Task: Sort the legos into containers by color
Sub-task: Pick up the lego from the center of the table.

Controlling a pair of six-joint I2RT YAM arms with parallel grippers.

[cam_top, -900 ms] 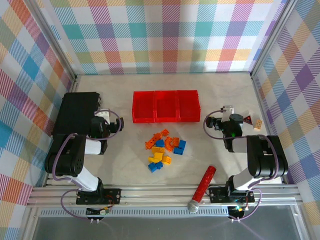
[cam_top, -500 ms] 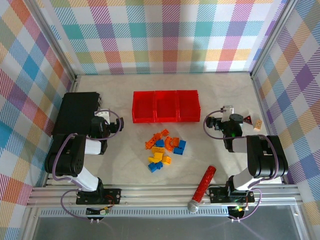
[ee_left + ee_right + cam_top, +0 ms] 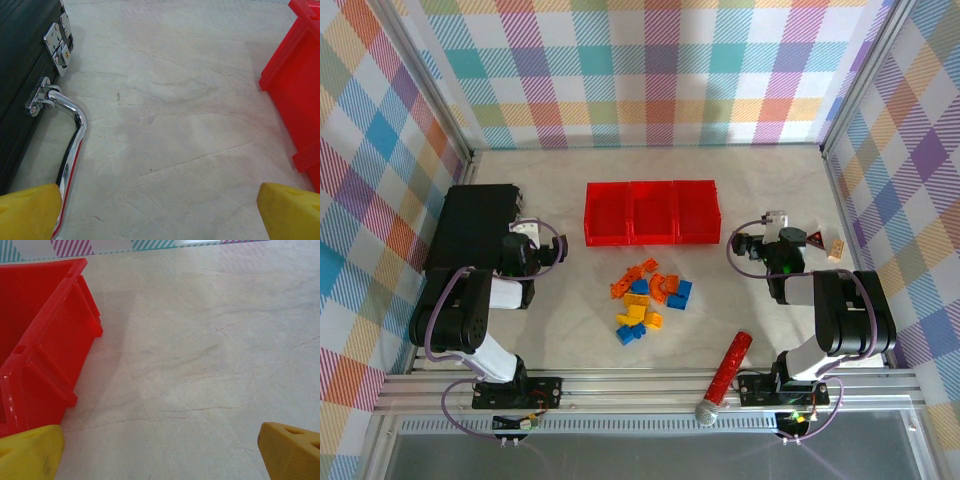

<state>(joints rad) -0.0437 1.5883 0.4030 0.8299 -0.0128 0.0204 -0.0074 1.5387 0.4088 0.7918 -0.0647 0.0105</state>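
Left end effector [image 3: 160, 215] is spread wide, holding nothing. Its yellow fingertips [image 3: 30, 212] sit in the two bottom corners of the left wrist view, with bare desk [image 3: 165, 125] between them. Along the left edge of that frame runs the black case [image 3: 20, 65] with its chrome handle [image 3: 75, 125]. At the right edge stands a red wall of the containers [image 3: 295, 90].

Right end effector [image 3: 160, 455] is just as wide and just as empty, with marbled desk between its tips and a red bin at the left of its frame.

From above, the left end effector sits left of centre, just beside the case. The right one sits right of centre, near a dark triangular piece [image 3: 814, 237] and a small tan block [image 3: 836, 249]. The three joined bins lie in the upper middle. The legos [image 3: 648, 295] are a loose cluster of orange, yellow and blue at frame centre, on the desk just below the bins and well apart from both end effectors. A red tube [image 3: 728, 375] lies at lower right.
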